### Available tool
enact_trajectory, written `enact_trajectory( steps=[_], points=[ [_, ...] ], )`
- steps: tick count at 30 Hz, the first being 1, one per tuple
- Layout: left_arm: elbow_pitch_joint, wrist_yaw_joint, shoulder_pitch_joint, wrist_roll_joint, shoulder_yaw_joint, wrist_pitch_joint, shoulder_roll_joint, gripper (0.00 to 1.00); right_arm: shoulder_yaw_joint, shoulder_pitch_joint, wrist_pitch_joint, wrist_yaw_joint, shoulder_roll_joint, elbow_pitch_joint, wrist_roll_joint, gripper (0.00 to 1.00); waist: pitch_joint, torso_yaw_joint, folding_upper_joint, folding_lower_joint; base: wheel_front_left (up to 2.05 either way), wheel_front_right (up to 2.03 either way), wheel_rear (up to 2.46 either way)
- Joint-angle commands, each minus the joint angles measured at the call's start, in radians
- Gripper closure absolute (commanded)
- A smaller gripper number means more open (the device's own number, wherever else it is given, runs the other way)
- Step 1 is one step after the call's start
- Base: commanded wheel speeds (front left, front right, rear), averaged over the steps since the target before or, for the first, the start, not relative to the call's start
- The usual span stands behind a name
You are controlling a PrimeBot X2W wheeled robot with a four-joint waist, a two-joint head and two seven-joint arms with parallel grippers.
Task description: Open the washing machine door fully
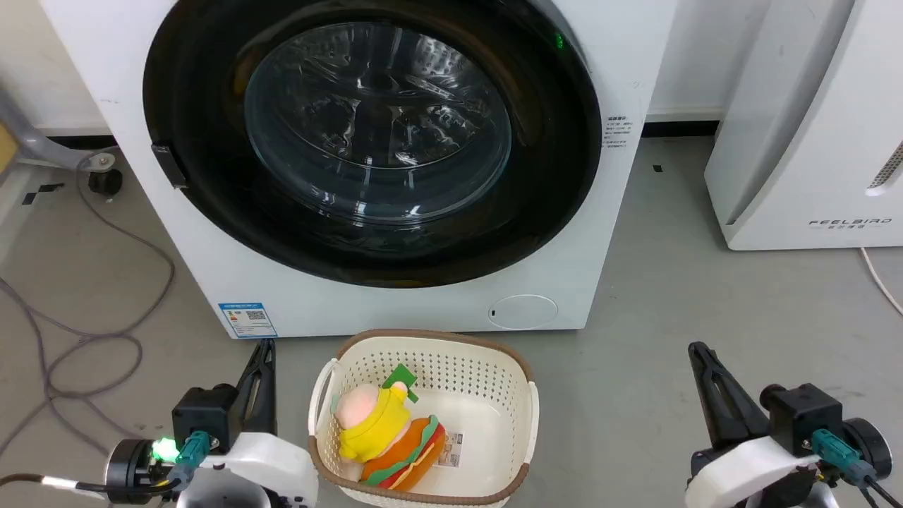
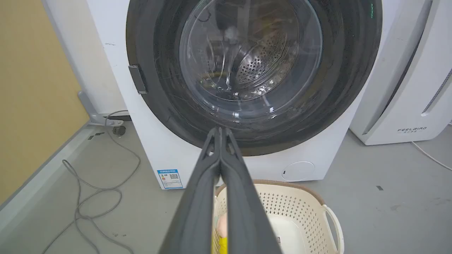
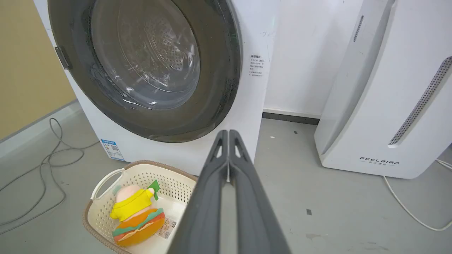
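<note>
The white washing machine (image 1: 423,303) stands straight ahead, its blue label low on the front. Its round door (image 1: 557,176) sits flush against the front, glossy black ring around a clear glass bowl (image 1: 377,123) with the steel drum visible behind. A small black latch tab (image 1: 169,164) sits on the ring's left edge. My left gripper (image 1: 266,343) rests low at the lower left, fingers together, holding nothing. My right gripper (image 1: 696,347) is at the lower right, also shut and empty. In the wrist views the door (image 2: 148,53) (image 3: 226,70) lies well beyond the left gripper (image 2: 219,129) and right gripper (image 3: 227,131).
A cream laundry basket (image 1: 518,395) holding a plush burger toy (image 1: 391,437) sits on the floor between my arms, just before the washer. A white FEELBIRD appliance (image 1: 811,141) stands to the right. Grey cables (image 1: 85,331) loop on the floor at left, near a castor wheel (image 1: 104,180).
</note>
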Motion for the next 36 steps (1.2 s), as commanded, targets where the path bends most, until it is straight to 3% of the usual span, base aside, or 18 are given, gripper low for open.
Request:
enact_trajectory(
  steps=[1,34,35,36],
  points=[
    [-0.011,-0.004,0.015,0.011,0.006,0.006,-0.005,1.00,-0.002,0.004,0.007,0.000,0.002,-0.010,-0.009,1.00,-0.001,0.001,0.0000,0.0000,0.00,0.00,0.00],
    [-0.051,-0.005,0.028,0.046,0.014,0.052,-0.025,1.00,-0.009,0.008,0.053,0.001,0.002,-0.039,-0.026,1.00,-0.013,0.011,0.0000,0.0000,0.00,0.00,0.00],
    [-0.051,-0.005,0.028,0.046,0.014,0.052,-0.025,0.00,-0.009,0.008,0.053,0.001,0.002,-0.039,-0.026,0.00,-0.013,0.011,0.0000,0.0000,0.00,0.00,0.00],
    [-0.051,-0.005,0.028,0.046,0.014,0.052,-0.025,0.00,-0.009,0.008,0.053,0.001,0.002,-0.039,-0.026,0.00,-0.013,0.011,0.0000,0.0000,0.00,0.00,0.00]
  ],
)
